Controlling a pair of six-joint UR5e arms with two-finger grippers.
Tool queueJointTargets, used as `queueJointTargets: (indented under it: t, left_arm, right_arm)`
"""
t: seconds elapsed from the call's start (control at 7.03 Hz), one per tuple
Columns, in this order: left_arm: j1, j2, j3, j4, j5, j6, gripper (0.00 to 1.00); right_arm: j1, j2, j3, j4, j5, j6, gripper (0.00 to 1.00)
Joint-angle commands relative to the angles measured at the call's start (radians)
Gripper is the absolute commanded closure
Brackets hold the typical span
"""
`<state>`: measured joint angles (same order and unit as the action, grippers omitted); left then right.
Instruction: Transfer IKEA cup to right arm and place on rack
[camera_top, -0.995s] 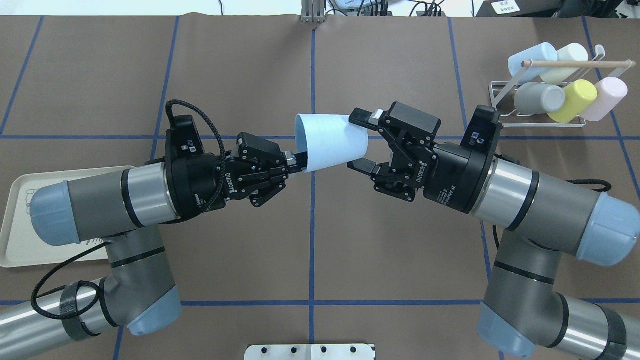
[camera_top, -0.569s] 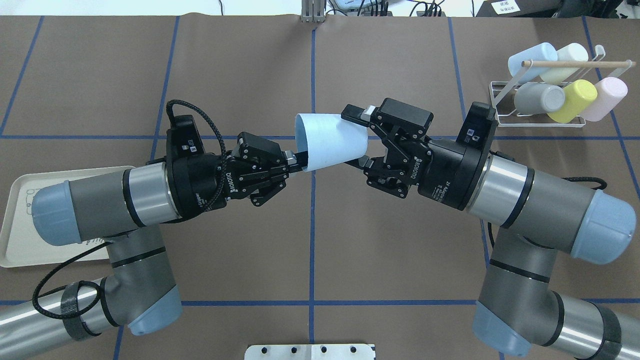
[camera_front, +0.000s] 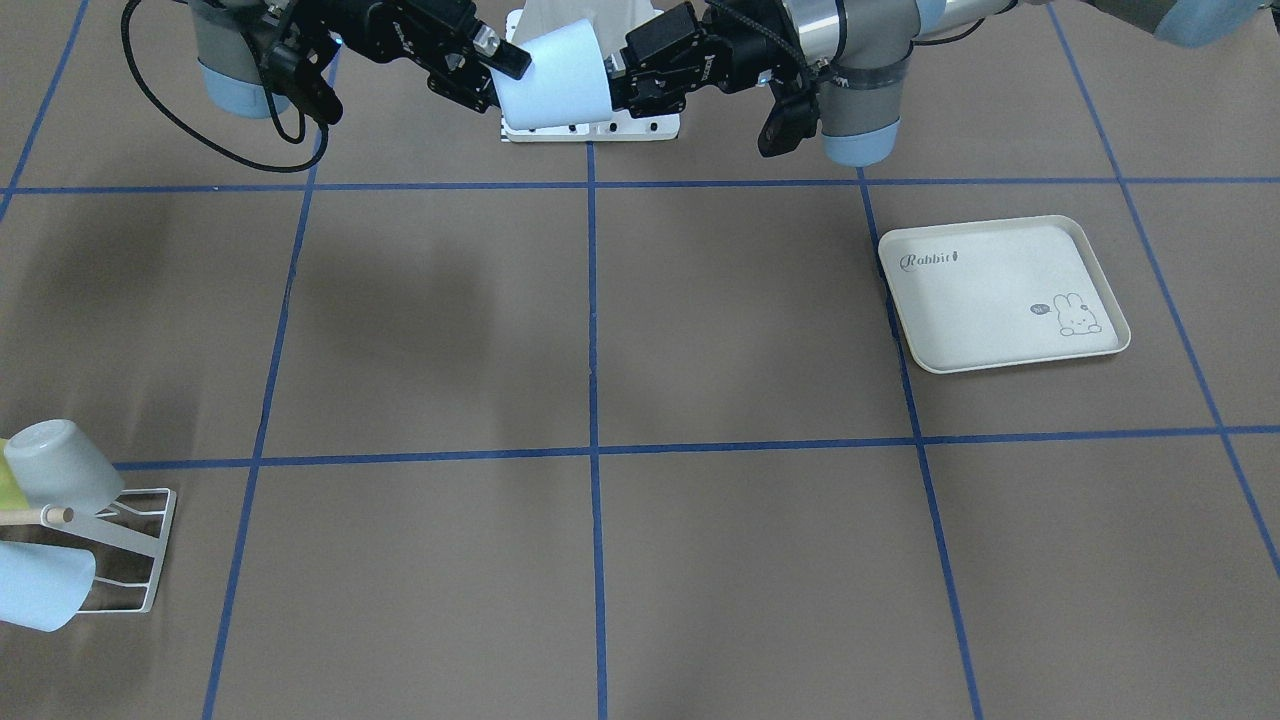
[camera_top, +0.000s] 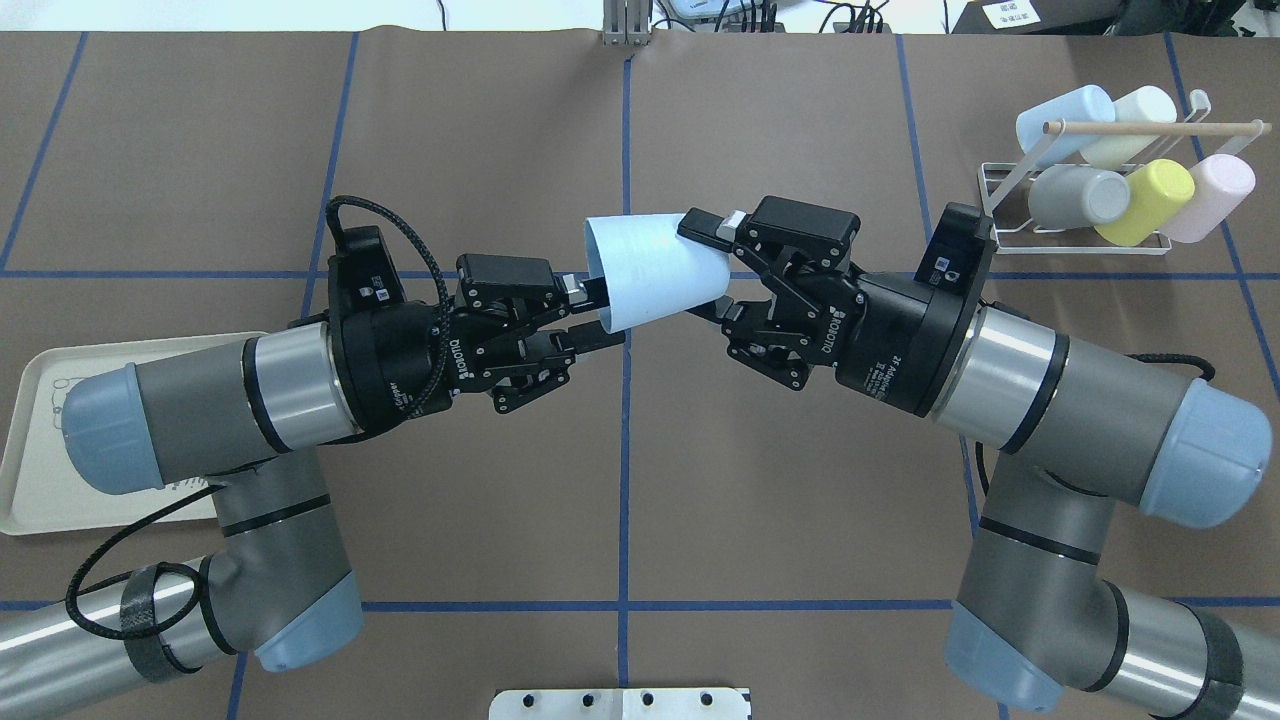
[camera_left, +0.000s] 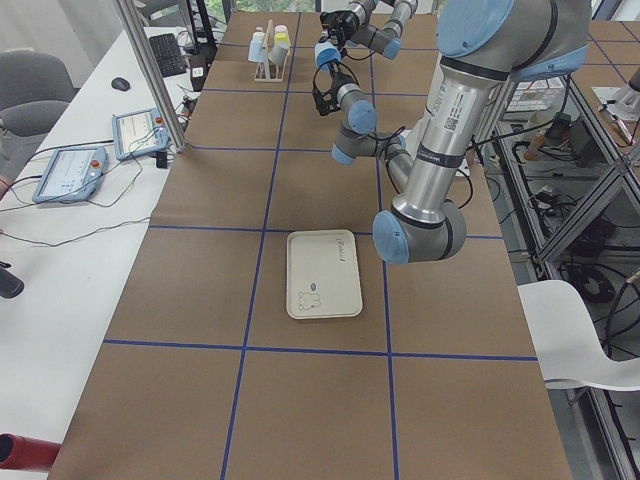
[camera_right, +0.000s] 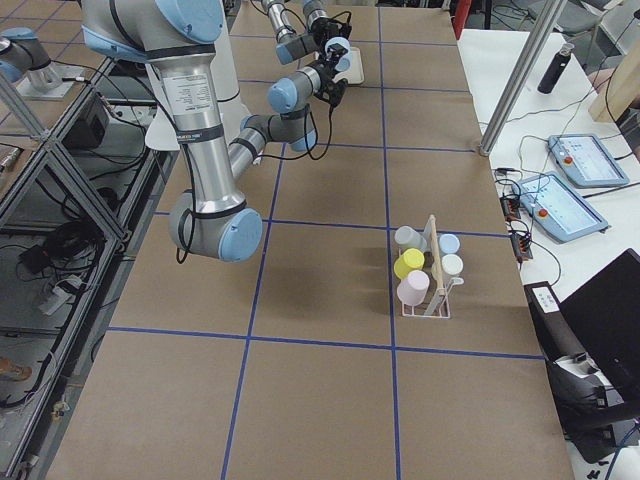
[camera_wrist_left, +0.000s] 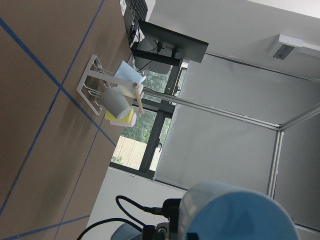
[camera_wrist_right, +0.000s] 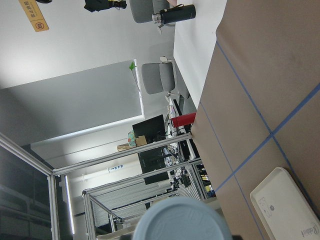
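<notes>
Above the middle of the table (camera_top: 780, 480), the right gripper (camera_top: 700, 270) now squeezes the blue cup (camera_top: 650, 270), and the left gripper (camera_top: 597, 312) has let go, fingers (camera_top: 595, 340) apart. Next stop: the rack (camera_top: 1150, 127).

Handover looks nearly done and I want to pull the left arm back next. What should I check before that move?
1. Right gripper shut on the pale blue cup: ok, its fingers press opposite sides near the closed end.
2. Left gripper open: ok, jaws spread apart.
3. Left fingers clear of the cup: not ok. One seems to reach into the mouth and the other lies outside the wall, so back straight out.
4. Free spot on the rack: ok, one prong looks bare beside the cream cup.
</notes>
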<state>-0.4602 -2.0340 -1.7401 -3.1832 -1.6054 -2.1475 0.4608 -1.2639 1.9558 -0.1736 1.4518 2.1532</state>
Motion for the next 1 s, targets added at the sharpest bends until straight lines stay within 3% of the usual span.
queueJointTargets:
  t: [0.0,0.28,0.57,0.85]
  left_arm:
    - [-0.020,0.023,-0.009,0.000,0.001,0.014,0.13]
    - [-0.024,0.084,-0.009,0.000,0.001,0.134,0.14]
    - [-0.047,0.118,0.002,0.002,0.001,0.193,0.14]
    - [-0.087,0.118,0.045,0.014,0.001,0.196,0.14]
  right_arm:
    - [0.034,-0.024,0.003,-0.001,-0.001,-0.007,0.75]
    - [0.142,-0.077,0.002,-0.106,0.030,-0.130,0.75]
    - [0.218,-0.124,0.015,-0.367,0.032,-0.485,0.73]
    - [0.350,-0.192,0.000,-0.534,0.033,-0.808,0.74]
